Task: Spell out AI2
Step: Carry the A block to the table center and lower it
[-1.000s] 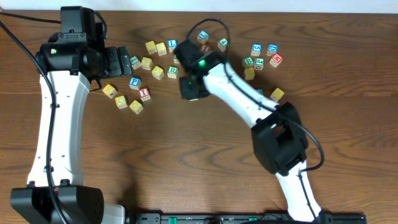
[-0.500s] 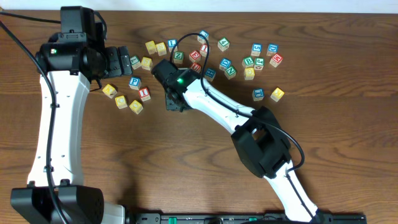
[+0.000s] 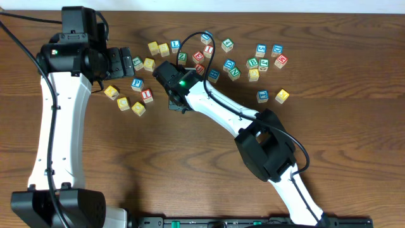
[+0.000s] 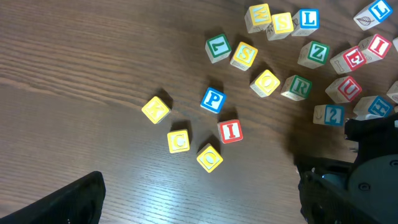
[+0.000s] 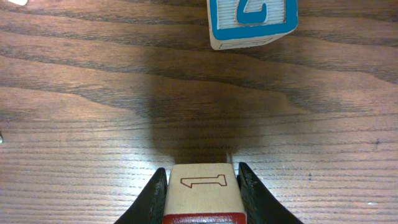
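My right gripper (image 5: pixel 202 208) is shut on a block (image 5: pixel 202 186) with a red-edged top and an outlined "1" on its side, held low over the wood. It shows in the overhead view (image 3: pixel 176 95) just right of the left cluster. A blue "2" block (image 5: pixel 252 22) lies just ahead of it and also shows in the left wrist view (image 4: pixel 328 114). A red "I" block (image 3: pixel 147 95) sits in the left cluster and also shows in the left wrist view (image 4: pixel 231 130). My left gripper (image 3: pixel 121 61) is open and empty, above the table at the back left.
Several letter blocks lie scattered along the back of the table, among them a blue "P" (image 4: pixel 213 99), a green "R" (image 4: pixel 296 87), a green "Z" (image 4: pixel 317 53) and yellow blocks (image 4: pixel 178 141). Two more blocks (image 3: pixel 273 95) sit apart at the right. The right arm crosses the middle.
My right gripper has moved left from the middle block cluster with the block in it, then nearly stopped. The left arm has not moved.
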`<state>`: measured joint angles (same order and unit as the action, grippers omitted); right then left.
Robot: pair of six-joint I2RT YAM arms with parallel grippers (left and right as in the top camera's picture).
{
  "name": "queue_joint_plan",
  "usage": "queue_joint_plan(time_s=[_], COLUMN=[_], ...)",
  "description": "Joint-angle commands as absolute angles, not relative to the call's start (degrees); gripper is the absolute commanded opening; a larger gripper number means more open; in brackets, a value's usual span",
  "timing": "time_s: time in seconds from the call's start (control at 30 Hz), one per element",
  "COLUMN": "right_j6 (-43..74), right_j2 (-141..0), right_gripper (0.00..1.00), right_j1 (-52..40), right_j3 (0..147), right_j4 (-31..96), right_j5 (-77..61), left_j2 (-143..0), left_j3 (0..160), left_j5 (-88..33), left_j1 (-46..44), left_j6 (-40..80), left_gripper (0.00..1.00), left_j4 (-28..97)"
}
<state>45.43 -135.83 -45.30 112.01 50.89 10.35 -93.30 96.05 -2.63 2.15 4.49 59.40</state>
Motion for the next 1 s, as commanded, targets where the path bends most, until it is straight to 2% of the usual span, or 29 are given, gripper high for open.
queue_joint_plan(time_s=[0.0,0.27,0.4,0.57,0.97], right_j6=[47.7,47.8,47.5,47.5,45.1], right_j2=[-136.2,-137.7,-137.9,-137.9,-137.9], right_gripper=[0.19,0.21,0.28,0.43,0.50], right_j1=[-46.2,-46.2,-46.1,-46.1,-46.1], right_j3=[112.7,112.7,112.7,112.7,116.9], right_j4=[50.8,50.7,50.7,50.7,53.6], right_j5=[11.6,9.4,9.4,9.4,9.5], left_j2=[-93.6,-93.6,-93.6,-93.6,-93.6], left_j3=[97.3,97.3,97.3,97.3,97.3], left_j5=[-2.1,-2.1,-2.1,-2.1,-2.1], left_j1=[2.3,2.3,2.3,2.3,2.3], left_j6=[4.8,4.8,4.8,4.8,4.8], left_gripper=[0.98,0.98,0.98,0.98,0.98], left_j4=[59.5,59.5,59.5,59.5,59.5])
